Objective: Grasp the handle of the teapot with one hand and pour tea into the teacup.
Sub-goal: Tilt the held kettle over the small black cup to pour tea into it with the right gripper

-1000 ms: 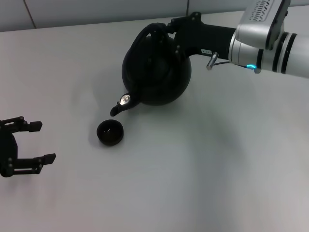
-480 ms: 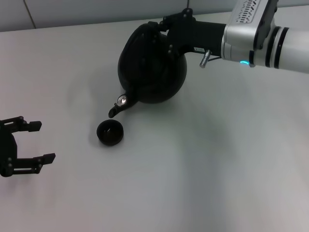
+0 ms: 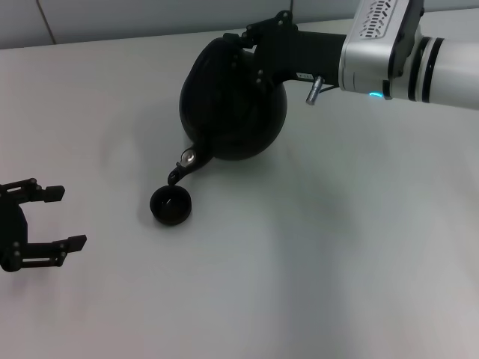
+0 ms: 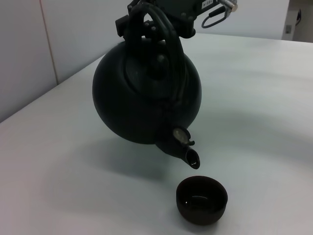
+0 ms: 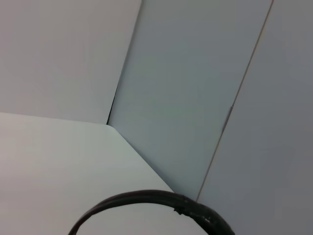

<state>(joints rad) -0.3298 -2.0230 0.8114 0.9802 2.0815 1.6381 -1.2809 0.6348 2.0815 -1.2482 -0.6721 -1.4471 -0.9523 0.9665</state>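
In the head view, the right gripper (image 3: 251,46) was clamped on the handle (image 3: 241,43) of the teapot (image 3: 232,101), holding the pot off the table (image 3: 337,247) and tipped forward, so that its spout (image 3: 178,171) pointed down directly over the far rim of the teacup (image 3: 171,206). The cup sat upright on the white table, just below and in front of the pot. The left gripper (image 3: 51,218) hung low at the left edge of that view, well apart from the cup, its two fingers spread wide with nothing between them. In the left wrist view, the teapot (image 4: 146,98) hung tilted above the table (image 4: 264,98), the arched handle (image 4: 168,44) running up into the right gripper (image 4: 161,12) at the top, and the spout (image 4: 183,149) ended just above the teacup (image 4: 201,199); a faint gleam showed inside the cup, but whether it was tea could not be told. In the right wrist view, only a curved stretch of the black handle (image 5: 146,199) appeared along the lower edge, with pale wall panels (image 5: 195,73) and the table corner (image 5: 58,161) behind it.
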